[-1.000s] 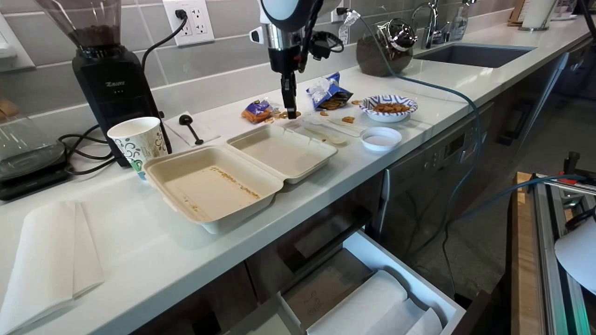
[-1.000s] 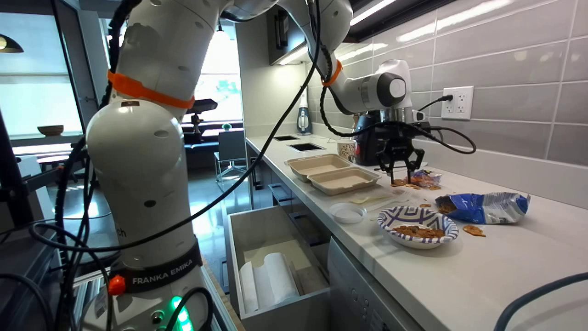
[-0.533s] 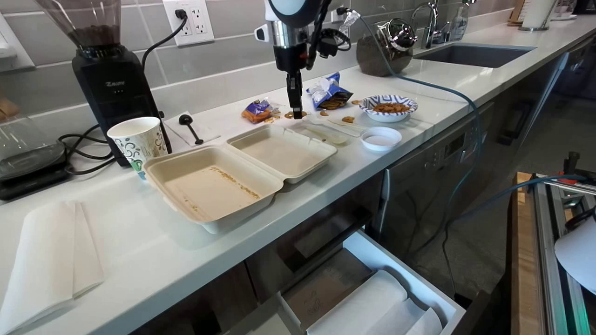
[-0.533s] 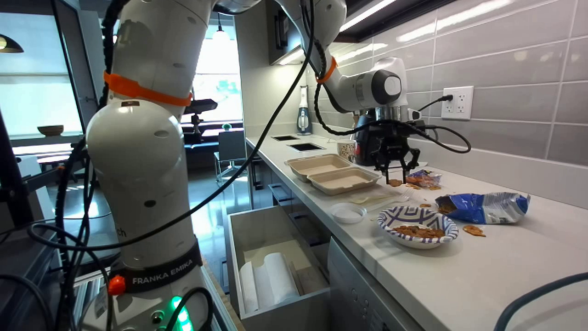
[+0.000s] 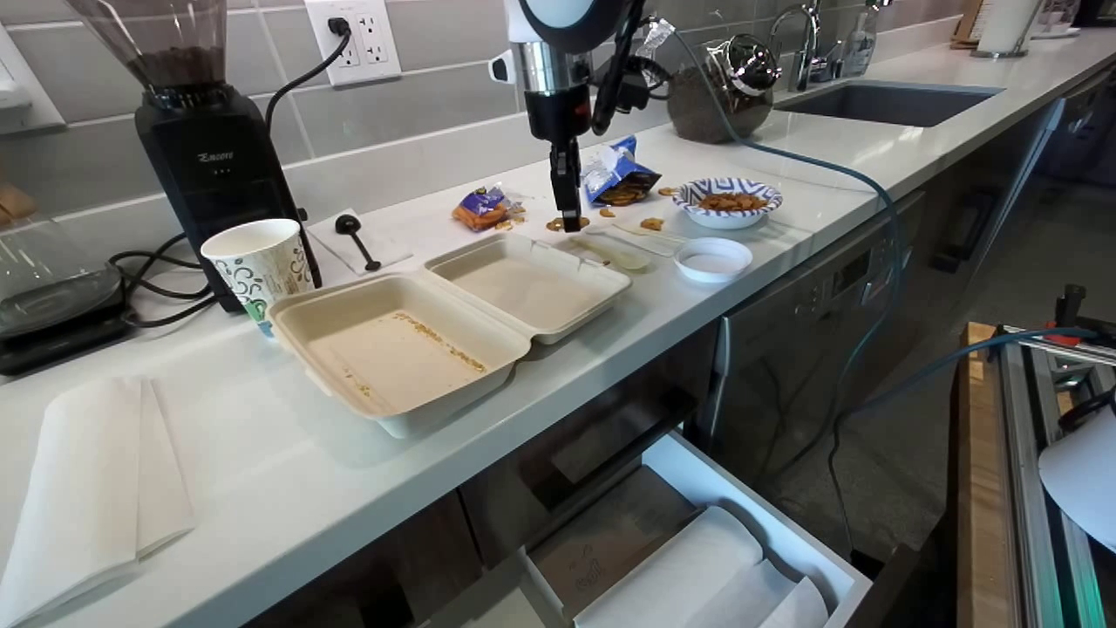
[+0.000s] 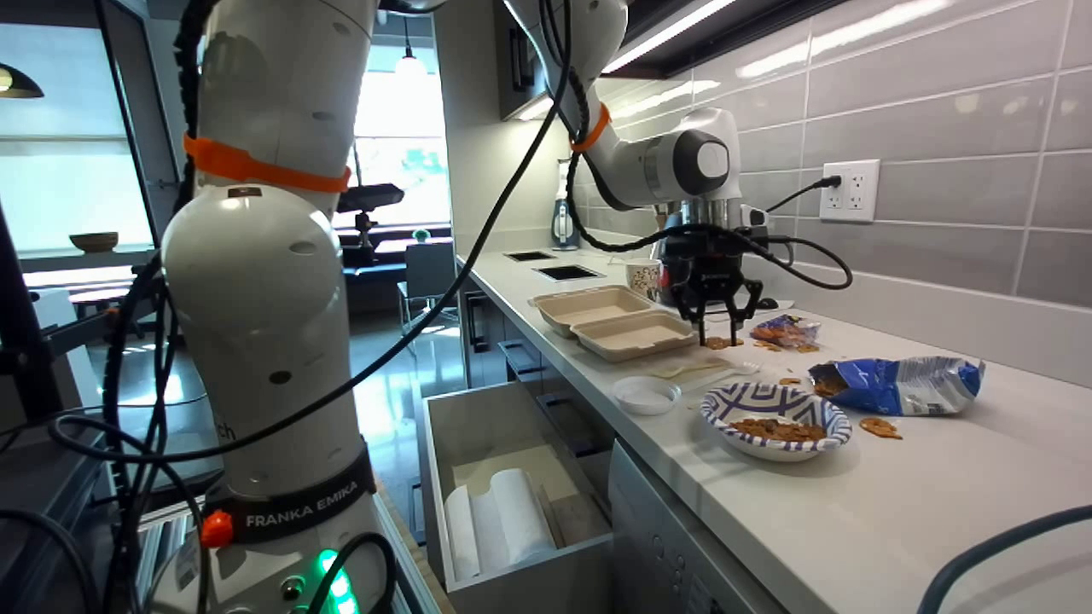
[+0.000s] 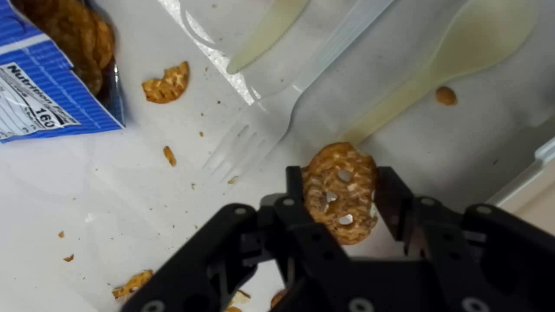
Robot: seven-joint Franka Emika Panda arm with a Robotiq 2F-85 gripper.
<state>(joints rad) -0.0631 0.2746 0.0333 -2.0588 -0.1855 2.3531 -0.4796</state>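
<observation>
A brown pretzel crisp with several holes sits between both fingers of my gripper, which is shut on its edges. In the wrist view the crisp covers the handle end of a pale spoon. Left of it lies a clear fork, beside a pale knife. Both exterior views put my gripper low over the counter, close to the edge of the open takeout container. Whether the crisp still touches the counter I cannot tell. An open blue snack bag and crisp pieces lie nearby.
A patterned bowl of crumbs and a white lid stand near the counter's front edge. A small torn bag lies toward the wall. The coffee grinder and paper cup stand left. Below, a drawer hangs open.
In both exterior views my gripper has shifted along the counter, toward its front edge and the takeout container. The crisp has moved along with it. The jaws have kept their width.
</observation>
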